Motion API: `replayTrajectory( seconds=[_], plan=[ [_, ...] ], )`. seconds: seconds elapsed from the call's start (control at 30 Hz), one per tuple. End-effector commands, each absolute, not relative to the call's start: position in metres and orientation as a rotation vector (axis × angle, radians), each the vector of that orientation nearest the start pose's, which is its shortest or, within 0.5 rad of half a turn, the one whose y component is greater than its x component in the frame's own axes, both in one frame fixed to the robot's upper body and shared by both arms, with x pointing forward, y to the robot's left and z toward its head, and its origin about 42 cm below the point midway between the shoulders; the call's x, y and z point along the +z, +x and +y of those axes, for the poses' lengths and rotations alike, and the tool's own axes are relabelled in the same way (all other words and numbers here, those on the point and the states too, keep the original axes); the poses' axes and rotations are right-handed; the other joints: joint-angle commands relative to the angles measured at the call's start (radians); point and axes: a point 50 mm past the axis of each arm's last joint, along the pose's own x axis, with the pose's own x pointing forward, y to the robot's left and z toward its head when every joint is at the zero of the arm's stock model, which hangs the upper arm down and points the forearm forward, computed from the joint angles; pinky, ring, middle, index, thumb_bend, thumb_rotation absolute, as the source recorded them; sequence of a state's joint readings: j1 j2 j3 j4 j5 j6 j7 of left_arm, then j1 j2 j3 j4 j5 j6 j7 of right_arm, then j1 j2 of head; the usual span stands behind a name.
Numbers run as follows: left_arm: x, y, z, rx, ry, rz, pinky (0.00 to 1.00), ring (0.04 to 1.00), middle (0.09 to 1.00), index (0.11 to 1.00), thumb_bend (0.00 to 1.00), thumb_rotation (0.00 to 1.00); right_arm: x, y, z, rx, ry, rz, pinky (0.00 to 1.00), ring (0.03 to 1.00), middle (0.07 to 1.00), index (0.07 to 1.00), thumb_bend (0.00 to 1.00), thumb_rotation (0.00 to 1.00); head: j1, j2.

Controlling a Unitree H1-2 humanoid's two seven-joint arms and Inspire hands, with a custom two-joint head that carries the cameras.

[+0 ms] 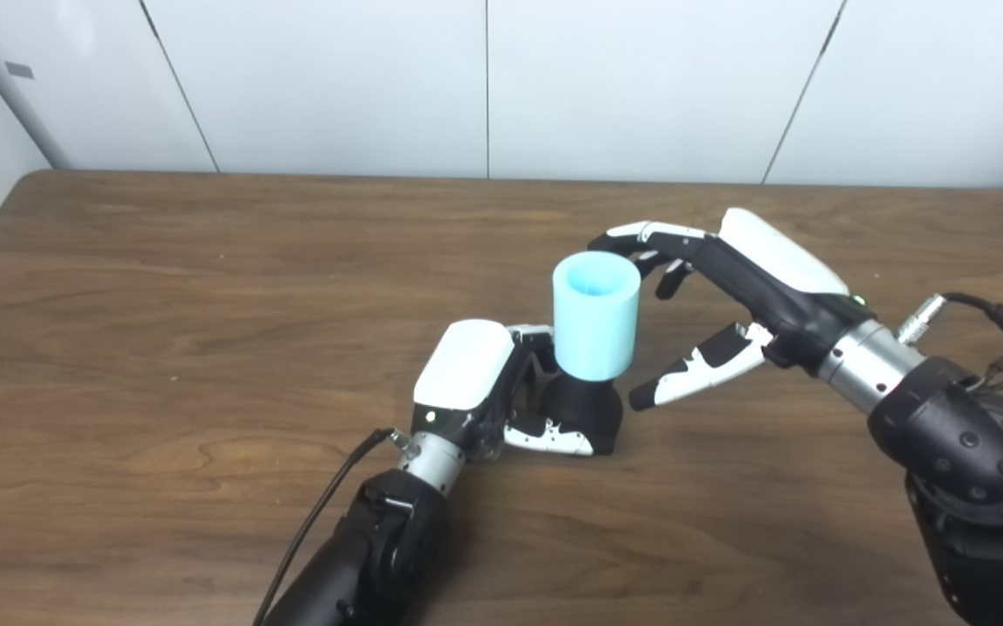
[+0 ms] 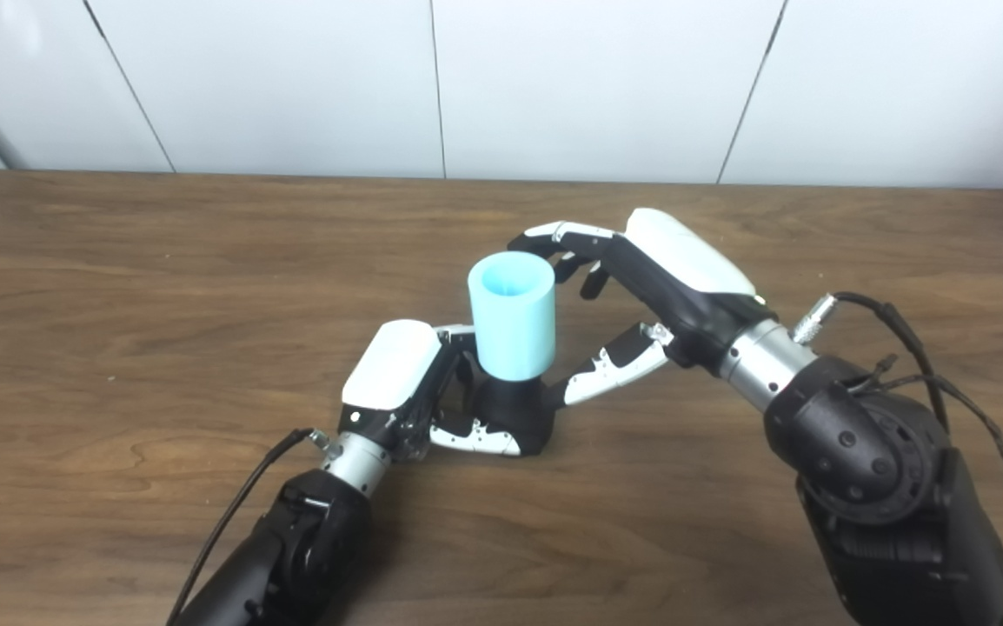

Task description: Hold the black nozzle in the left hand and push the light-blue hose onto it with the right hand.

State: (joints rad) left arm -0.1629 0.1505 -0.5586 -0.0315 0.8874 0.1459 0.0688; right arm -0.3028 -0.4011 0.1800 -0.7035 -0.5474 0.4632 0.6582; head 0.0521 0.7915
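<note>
Nearest to me, my left arm comes up from the bottom edge with its cable trailing beside the wrist. My left hand (image 1: 501, 391) is closed around the black nozzle (image 1: 584, 410), fingers wrapped about its lower body, thumb lying across the front near the base. The nozzle stands upright on the wooden surface (image 1: 162, 348), roughly in the middle of it.

On top of the nozzle sits the light-blue hose (image 1: 595, 317), a short upright tube with its open mouth facing up and its lower end touching the nozzle's top. I cannot tell how far the nozzle reaches inside it.

Beyond and to the right, my right hand (image 2: 640, 296) is spread wide and holds nothing. Its thumb points down toward the nozzle's right side, just beside it in the left eye view, while its fingers (image 2: 558, 235) reach over behind the hose's rim. I cannot tell whether those fingers touch the hose.

Farthest back, the surface ends at a white panelled wall (image 1: 484, 87).
</note>
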Motion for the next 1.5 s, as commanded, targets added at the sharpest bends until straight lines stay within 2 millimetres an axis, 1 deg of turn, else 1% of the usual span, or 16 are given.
replayTrajectory(
  seconds=[0.0, 0.13, 0.2, 0.27, 0.5, 0.6, 0.77, 0.8, 0.9, 0.97, 1.03, 1.07, 1.13, 1.23, 1.37, 1.47],
  plan=[
    [0.047, 0.258, 0.126, -0.585, 1.143, 0.036, 0.38, 0.52, 0.548, 0.492, 0.47, 0.0, 0.328, 0.279, -0.218, 0.429, -0.999, -0.402, 0.56, 0.717, 0.788, 0.802, 0.95, 0.19, 0.0, 0.0],
    [0.047, 0.258, 0.126, -0.587, 1.146, 0.032, 0.37, 0.511, 0.544, 0.495, 0.47, 0.0, 0.328, 0.277, -0.218, 0.424, -0.996, -0.403, 0.49, 0.675, 0.788, 0.799, 0.95, 0.18, 0.0, 0.0],
    [0.046, 0.258, 0.126, -0.587, 1.145, 0.031, 0.37, 0.514, 0.544, 0.495, 0.47, 0.0, 0.328, 0.276, -0.219, 0.427, -0.997, -0.403, 0.51, 0.687, 0.786, 0.8, 0.95, 0.18, 0.0, 0.0],
    [0.046, 0.258, 0.127, -0.588, 1.147, 0.03, 0.38, 0.525, 0.549, 0.49, 0.47, 0.0, 0.328, 0.276, -0.22, 0.428, -0.996, -0.4, 0.56, 0.711, 0.784, 0.8, 0.94, 0.17, 0.004, 0.0],
    [0.048, 0.257, 0.127, -0.589, 1.143, 0.041, 0.39, 0.536, 0.552, 0.471, 0.47, 0.0, 0.324, 0.28, -0.222, 0.407, -1.002, -0.375, 0.55, 0.708, 0.783, 0.797, 0.95, 0.18, 0.001, 0.0],
    [0.048, 0.257, 0.127, -0.588, 1.144, 0.037, 0.38, 0.519, 0.544, 0.489, 0.47, 0.0, 0.323, 0.283, -0.226, 0.393, -1.008, -0.366, 0.58, 0.724, 0.788, 0.802, 0.96, 0.19, 0.0, -0.001],
    [0.048, 0.256, 0.128, -0.589, 1.151, 0.032, 0.38, 0.514, 0.541, 0.492, 0.47, 0.0, 0.321, 0.287, -0.236, 0.365, -1.016, -0.367, 0.61, 0.762, 0.851, 0.864, 0.88, 0.34, -0.002, -0.003],
    [0.048, 0.256, 0.128, -0.59, 1.153, 0.031, 0.38, 0.52, 0.546, 0.49, 0.47, 0.0, 0.321, 0.287, -0.237, 0.355, -1.015, -0.37, 0.64, 0.791, 0.877, 0.882, 0.85, 0.39, -0.004, -0.002],
    [0.048, 0.257, 0.129, -0.591, 1.147, 0.032, 0.38, 0.529, 0.551, 0.488, 0.47, 0.0, 0.323, 0.284, -0.239, 0.336, -1.029, -0.388, 0.67, 0.835, 0.915, 0.906, 0.81, 0.45, -0.005, -0.003],
    [0.048, 0.257, 0.129, -0.59, 1.139, 0.033, 0.38, 0.527, 0.546, 0.49, 0.47, 0.0, 0.325, 0.282, -0.239, 0.329, -1.046, -0.404, 0.75, 0.903, 0.95, 0.933, 0.75, 0.53, -0.005, -0.003],
    [0.048, 0.257, 0.129, -0.594, 1.146, 0.033, 0.38, 0.524, 0.548, 0.489, 0.47, 0.0, 0.326, 0.279, -0.238, 0.326, -1.058, -0.429, 0.76, 0.95, 0.971, 0.95, 0.72, 0.59, -0.008, -0.006],
    [0.048, 0.257, 0.129, -0.595, 1.147, 0.033, 0.38, 0.527, 0.553, 0.485, 0.47, 0.0, 0.327, 0.278, -0.238, 0.325, -1.061, -0.439, 0.8, 0.984, 0.991, 0.96, 0.68, 0.67, -0.008, -0.006],
    [0.048, 0.257, 0.129, -0.595, 1.149, 0.036, 0.37, 0.517, 0.548, 0.49, 0.47, 0.0, 0.329, 0.276, -0.236, 0.328, -1.063, -0.462, 0.82, 0.996, 0.998, 0.963, 0.67, 0.73, -0.01, -0.009],
    [0.047, 0.257, 0.129, -0.595, 1.154, 0.031, 0.39, 0.53, 0.551, 0.474, 0.47, 0.0, 0.331, 0.272, -0.234, 0.349, -1.059, -0.493, 0.78, 1.0, 1.0, 0.969, 0.65, 0.8, -0.006, -0.008],
    [0.047, 0.258, 0.129, -0.602, 1.164, 0.039, 0.38, 0.526, 0.544, 0.491, 0.47, 0.0, 0.339, 0.261, -0.23, 0.384, -1.126, -0.548, 0.84, 1.0, 1.0, 0.978, 0.65, 0.86, -0.006, -0.008],
    [0.047, 0.258, 0.13, -0.602, 1.164, 0.042, 0.38, 0.528, 0.547, 0.479, 0.47, 0.0, 0.344, 0.254, -0.228, 0.405, -1.177, -0.583, 0.94, 1.0, 1.0, 0.986, 0.65, 0.9, -0.008, -0.009]
  ],
)
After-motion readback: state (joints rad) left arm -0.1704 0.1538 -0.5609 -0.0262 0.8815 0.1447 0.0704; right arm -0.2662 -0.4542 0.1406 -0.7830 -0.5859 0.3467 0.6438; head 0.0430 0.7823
